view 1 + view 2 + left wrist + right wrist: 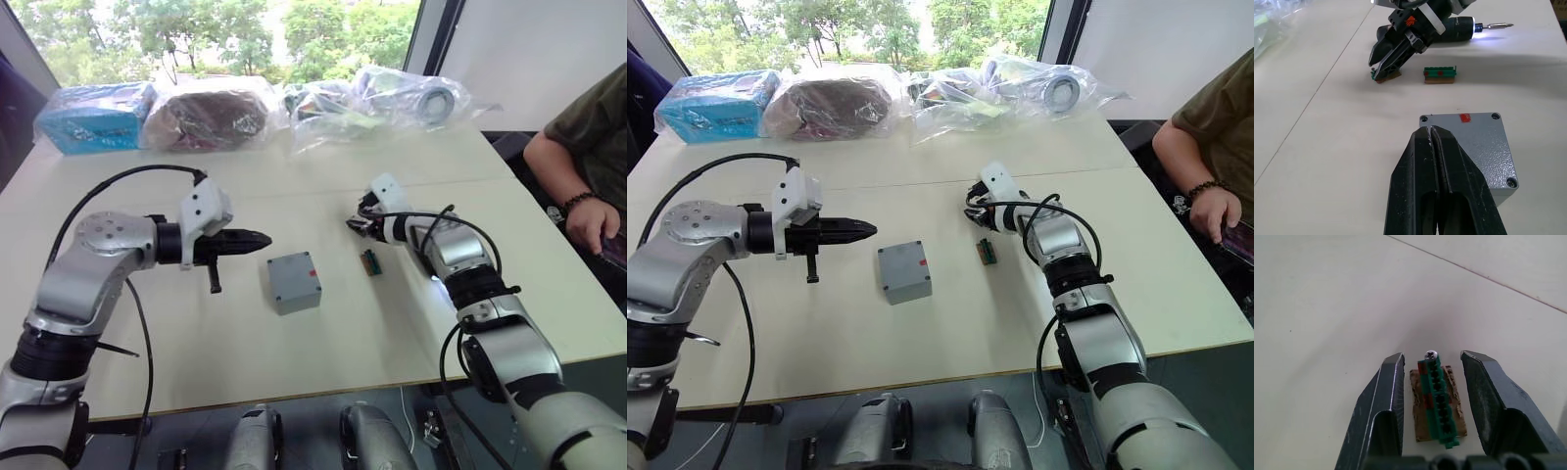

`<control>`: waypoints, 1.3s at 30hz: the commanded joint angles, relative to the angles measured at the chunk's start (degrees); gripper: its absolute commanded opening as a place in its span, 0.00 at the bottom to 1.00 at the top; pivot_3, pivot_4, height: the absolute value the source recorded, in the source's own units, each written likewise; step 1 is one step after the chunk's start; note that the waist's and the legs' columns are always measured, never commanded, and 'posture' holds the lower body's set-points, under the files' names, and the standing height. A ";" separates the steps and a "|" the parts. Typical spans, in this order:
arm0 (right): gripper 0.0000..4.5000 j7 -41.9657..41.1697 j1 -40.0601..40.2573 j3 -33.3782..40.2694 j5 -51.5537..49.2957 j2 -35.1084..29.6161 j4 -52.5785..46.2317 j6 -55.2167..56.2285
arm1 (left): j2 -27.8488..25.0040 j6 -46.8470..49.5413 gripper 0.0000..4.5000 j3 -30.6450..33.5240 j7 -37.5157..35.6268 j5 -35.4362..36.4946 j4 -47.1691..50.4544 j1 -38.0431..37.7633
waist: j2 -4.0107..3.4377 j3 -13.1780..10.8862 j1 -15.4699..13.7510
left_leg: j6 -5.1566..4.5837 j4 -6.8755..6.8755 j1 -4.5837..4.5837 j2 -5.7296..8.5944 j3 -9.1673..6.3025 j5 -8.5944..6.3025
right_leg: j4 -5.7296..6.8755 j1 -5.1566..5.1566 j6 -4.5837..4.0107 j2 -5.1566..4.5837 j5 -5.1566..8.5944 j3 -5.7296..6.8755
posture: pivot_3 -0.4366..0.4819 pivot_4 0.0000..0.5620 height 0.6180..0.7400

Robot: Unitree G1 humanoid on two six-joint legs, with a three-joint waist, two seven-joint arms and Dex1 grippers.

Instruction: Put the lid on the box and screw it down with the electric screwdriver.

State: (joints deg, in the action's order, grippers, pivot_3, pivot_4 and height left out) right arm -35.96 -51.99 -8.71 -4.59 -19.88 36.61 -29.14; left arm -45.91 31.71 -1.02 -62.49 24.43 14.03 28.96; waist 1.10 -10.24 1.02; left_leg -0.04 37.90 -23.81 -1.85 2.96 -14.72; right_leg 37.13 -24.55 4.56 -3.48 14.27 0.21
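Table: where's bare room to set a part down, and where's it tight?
Free: the table strip between the box and the near edge, and the stretch between the box and the plastic bags along the far edge. Tight: right of the box, where the green pieces, right gripper and electric screwdriver cluster. The left gripper hangs just left of the box.

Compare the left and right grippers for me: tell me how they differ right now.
The left gripper is shut, fingers pressed together; the right gripper is open. The left gripper holds nothing and points toward the grey box; the right gripper straddles a green circuit piece lying on the table, with a gap on each side. Both have black fingers, and neither grips anything.
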 commanded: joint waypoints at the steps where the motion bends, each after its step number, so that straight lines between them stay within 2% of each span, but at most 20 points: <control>1: 0.41 -0.40 -2.32 0.98 0.48 0.29 0.08 1.90 | -0.28 -0.93 0.00 1.01 -0.07 0.74 1.61 0.54 | 0.00 0.00 -0.02 | 0.00 0.00 0.00 0.00 0.00 0.00 | 0.00 0.00 0.00 0.00 0.00 0.00 | 0.48 0.27 1.00; 24: 0.41 -1.03 -3.61 2.03 0.82 1.12 1.94 3.22 | -0.22 2.07 0.00 0.58 1.77 1.74 4.25 1.09 | 0.00 0.00 -0.01 | 0.00 0.00 0.00 0.00 -0.01 0.00 | 0.00 0.00 0.00 -0.01 0.00 0.00 | 0.48 0.27 1.00; 25: 0.33 -1.04 -3.64 2.02 0.86 1.14 2.04 3.28 | -0.25 1.87 0.00 0.62 1.63 1.69 3.97 1.02 | 0.00 0.00 0.00 | 0.00 0.00 0.00 0.00 -0.01 0.00 | 0.00 0.00 0.00 -0.01 0.00 0.00 | 0.48 0.27 1.00; 27: 0.24 -1.05 -3.68 2.02 0.90 1.17 2.15 3.26 | -0.34 1.46 0.00 0.70 1.35 1.57 3.50 0.85 | 0.00 0.00 0.00 | 0.00 0.00 0.00 0.01 -0.01 0.00 | 0.00 0.00 0.00 -0.01 0.00 0.00 | 0.48 0.27 1.00; 29: 0.06 -1.09 -3.66 2.00 0.94 1.15 2.25 3.14 | -0.43 0.80 0.00 0.74 1.00 1.31 2.86 0.59 | 0.00 0.00 0.01 | 0.00 0.00 0.00 0.00 -0.01 0.00 | 0.00 0.00 0.00 -0.01 0.00 0.00 | 0.48 0.27 1.00; 30: 0.02 -1.09 -3.62 1.97 0.97 1.15 2.28 3.12 | -0.47 0.54 0.00 0.79 0.84 1.23 2.57 0.51 | 0.00 0.00 0.01 | 0.00 0.00 0.00 0.00 -0.01 0.00 | 0.00 0.00 0.00 -0.01 0.00 0.00 | 0.48 0.27 1.00; 39: 0.02 -0.75 -4.19 2.87 0.47 0.51 0.17 1.76 | -1.15 -1.93 0.00 1.41 -0.46 1.04 1.01 -0.97 | 0.00 0.00 0.01 | 0.00 0.00 0.00 0.00 -0.01 0.00 | 0.00 0.00 0.00 -0.01 0.00 0.00 | 0.48 0.27 1.00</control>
State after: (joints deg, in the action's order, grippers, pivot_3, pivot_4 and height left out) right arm -36.90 -53.69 -7.68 -3.52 -19.00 39.45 -27.28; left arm -46.13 30.68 -1.02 -62.77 25.29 13.70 28.18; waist 1.10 -10.24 1.03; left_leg -0.03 37.90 -23.81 -1.85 2.96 -14.72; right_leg 37.13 -24.55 4.56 -3.49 14.27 0.21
